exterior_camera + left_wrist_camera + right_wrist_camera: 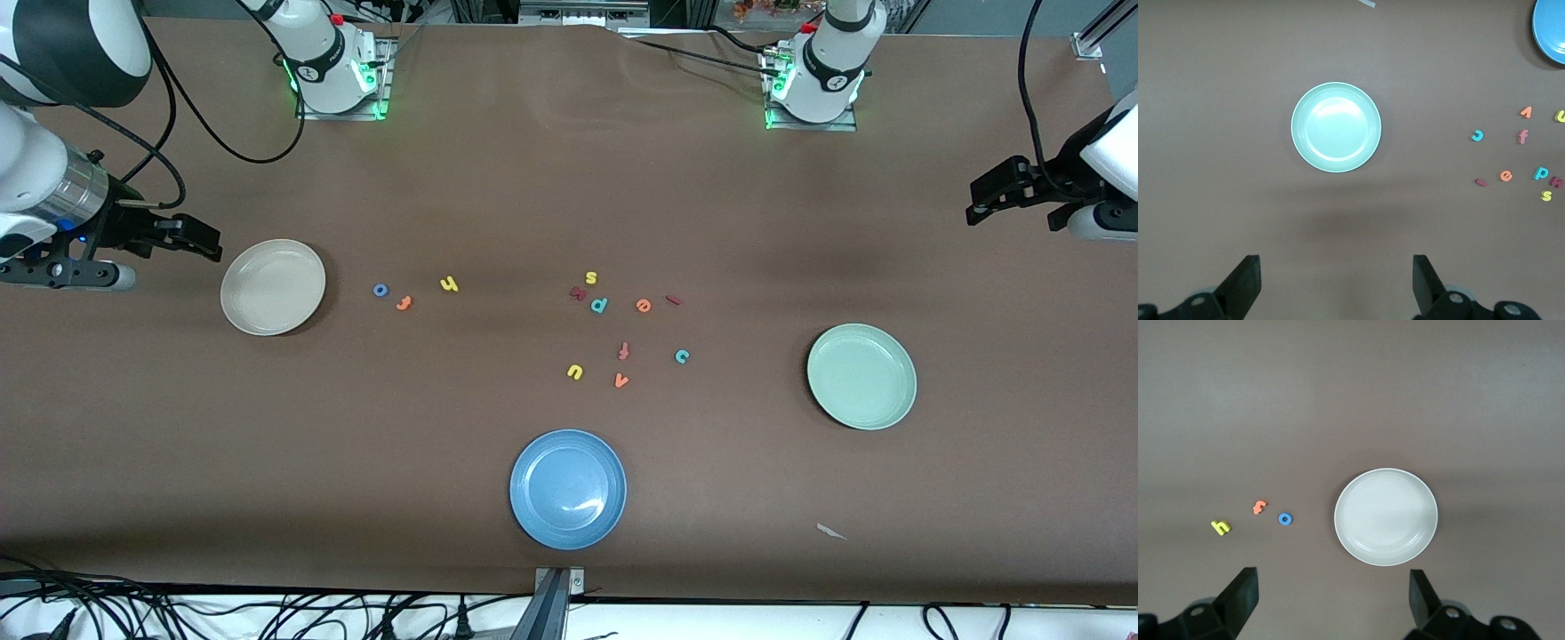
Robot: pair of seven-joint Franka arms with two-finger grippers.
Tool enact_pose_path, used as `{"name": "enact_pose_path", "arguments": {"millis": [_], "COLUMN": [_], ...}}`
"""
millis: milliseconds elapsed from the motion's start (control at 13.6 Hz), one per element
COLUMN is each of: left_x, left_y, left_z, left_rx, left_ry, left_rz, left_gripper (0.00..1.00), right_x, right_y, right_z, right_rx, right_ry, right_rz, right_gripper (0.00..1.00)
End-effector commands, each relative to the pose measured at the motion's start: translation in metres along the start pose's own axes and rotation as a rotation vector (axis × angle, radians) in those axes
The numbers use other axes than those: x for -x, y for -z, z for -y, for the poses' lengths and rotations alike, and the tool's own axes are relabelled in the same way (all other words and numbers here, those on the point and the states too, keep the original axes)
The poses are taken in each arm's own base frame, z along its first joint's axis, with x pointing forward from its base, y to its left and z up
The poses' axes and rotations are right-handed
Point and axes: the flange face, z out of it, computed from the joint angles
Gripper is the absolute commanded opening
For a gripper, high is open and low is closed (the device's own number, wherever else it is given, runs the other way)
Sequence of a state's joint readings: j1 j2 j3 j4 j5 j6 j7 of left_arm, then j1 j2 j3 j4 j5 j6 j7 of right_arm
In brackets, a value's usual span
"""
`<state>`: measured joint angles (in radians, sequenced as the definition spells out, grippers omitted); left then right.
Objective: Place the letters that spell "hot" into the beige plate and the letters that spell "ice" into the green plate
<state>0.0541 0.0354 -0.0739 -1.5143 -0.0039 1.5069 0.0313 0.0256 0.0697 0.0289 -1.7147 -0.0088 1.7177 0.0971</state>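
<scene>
The beige plate lies empty toward the right arm's end. Beside it are the blue o, orange t and yellow h. The green plate lies empty toward the left arm's end. The orange e, dark red i and teal c lie mid-table. My right gripper hangs open beside the beige plate. My left gripper hangs open, high above the table near the green plate. Both hold nothing.
A blue plate sits near the front edge. Mixed with the "ice" letters are a yellow s, dark red x, teal p, salmon f, yellow u and orange v. A paper scrap lies nearer the camera than the green plate.
</scene>
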Motion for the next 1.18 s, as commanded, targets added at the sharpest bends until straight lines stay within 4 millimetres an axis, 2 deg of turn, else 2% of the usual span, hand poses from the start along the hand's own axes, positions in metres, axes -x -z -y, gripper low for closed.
{"name": "enact_pose_path", "arguments": {"millis": [0,517,738,959,1107], "left_x": [0.006,0.006,0.006,0.006,0.006], "left_y": [0.005,0.006,0.006,0.005,0.006], "left_z": [0.004,0.003,0.003,0.001,0.002], "left_rx": [-0.005,-0.006,-0.006,-0.006,-0.006], "left_ry": [-0.021,-0.022,-0.022,-0.024,-0.022], "left_rz": [-0.01,-0.012,-0.01,-0.01,-0.012], "left_gripper": [1.0,1.0,1.0,1.0,1.0], "right_x": [0.0,0.002,-0.007,-0.016,-0.02], "right_y": [0.006,-0.002,-0.016,-0.039,-0.059], "right_z": [-0.002,-0.002,0.01,0.015,0.032], "right_rx": [0.0,0.016,0.014,0.016,0.017], "right_ry": [0.012,0.003,0.019,-0.009,-0.011], "right_rz": [0.004,0.035,0.022,0.042,0.041], "right_gripper": [1.0,1.0,0.99,0.99,0.99]}}
